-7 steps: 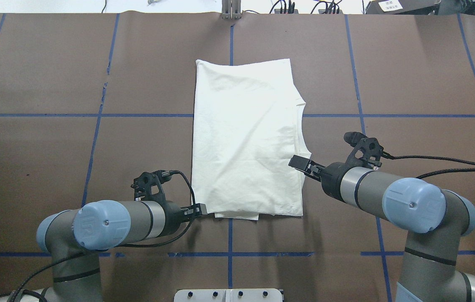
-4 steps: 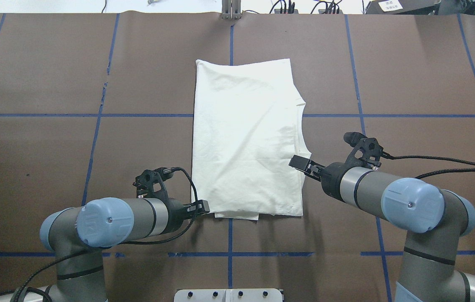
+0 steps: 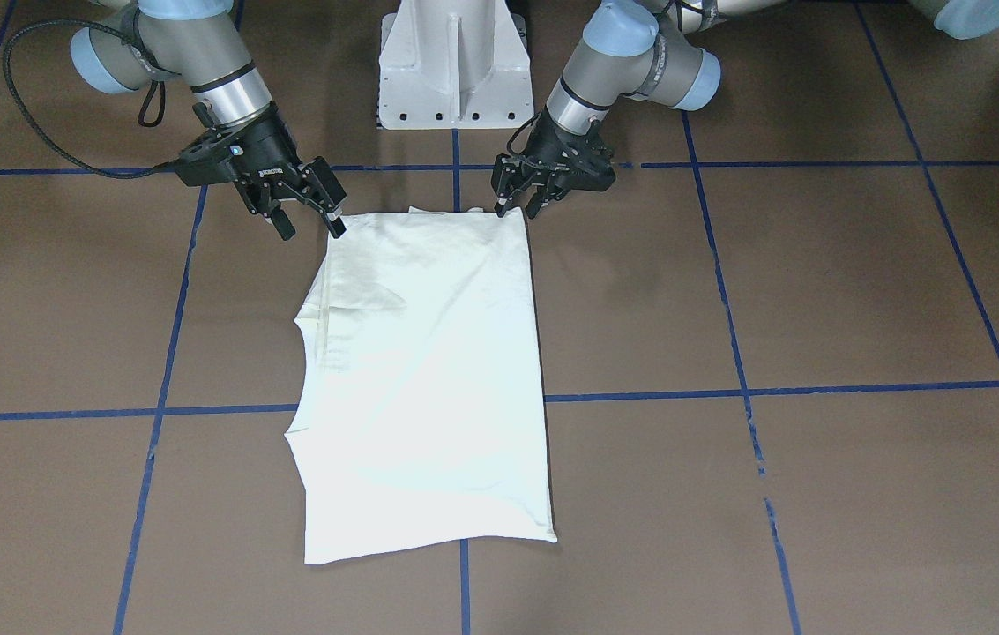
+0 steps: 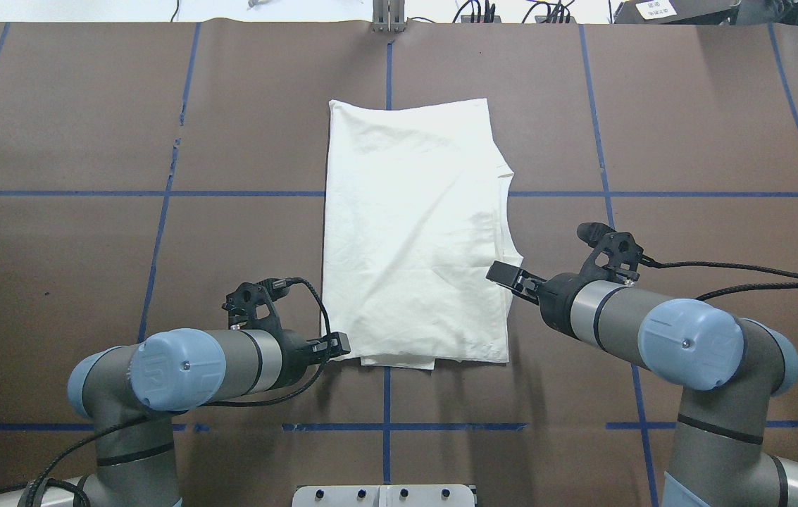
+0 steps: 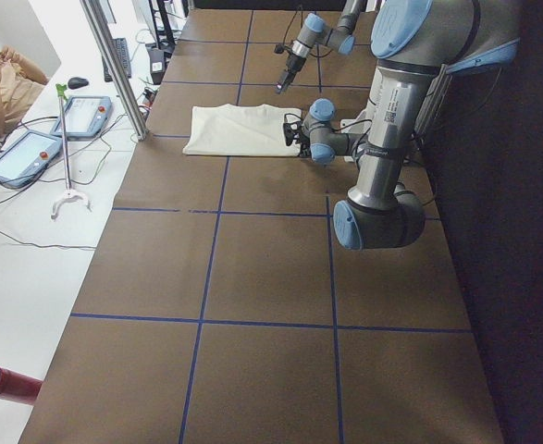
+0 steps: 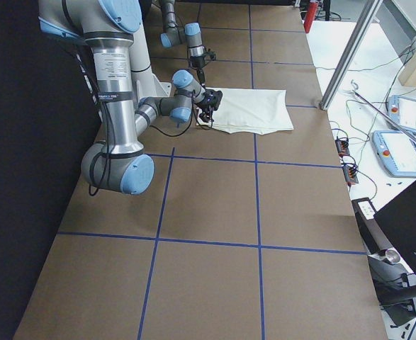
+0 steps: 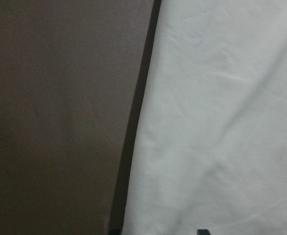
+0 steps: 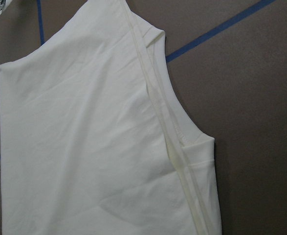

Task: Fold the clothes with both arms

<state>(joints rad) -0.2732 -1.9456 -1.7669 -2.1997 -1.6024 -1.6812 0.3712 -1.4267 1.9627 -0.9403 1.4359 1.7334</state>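
Folding looks well under way but not finished, by my reading. The T-shirt (image 4: pixel 413 232) lies flat at the middle of the table (image 4: pixel 89 141), plain cream side up, brought in to a long narrow panel with no sleeve sticking out (the cat print shows in no view, so it is presumably underneath). What seems left is at least one crosswise fold, near end over far end, and neither arm has taken hold for it yet.

At the shirt's near left corner sits the left claw (image 4: pixel 339 346), low and released, its fingers parted at the corner's edge without pinching cloth. At the shirt's right edge, a little back from the near right corner, the right claw (image 3: pixel 312 229) hangs released too, above the cloth and holding nothing.

The overhead view gives both claws edge-on, so their opening is hard to read; the front-facing view shows each pair of fingers spread. The left wrist view adds the shirt's left edge with its shadow on the table, and two dark fingertips (image 7: pixel 200 231) set wide apart at the bottom. Only the right wrist view shows the ribbed neckband (image 8: pixel 182 139) curving along the shirt's right edge, its layers stacked slightly unevenly.
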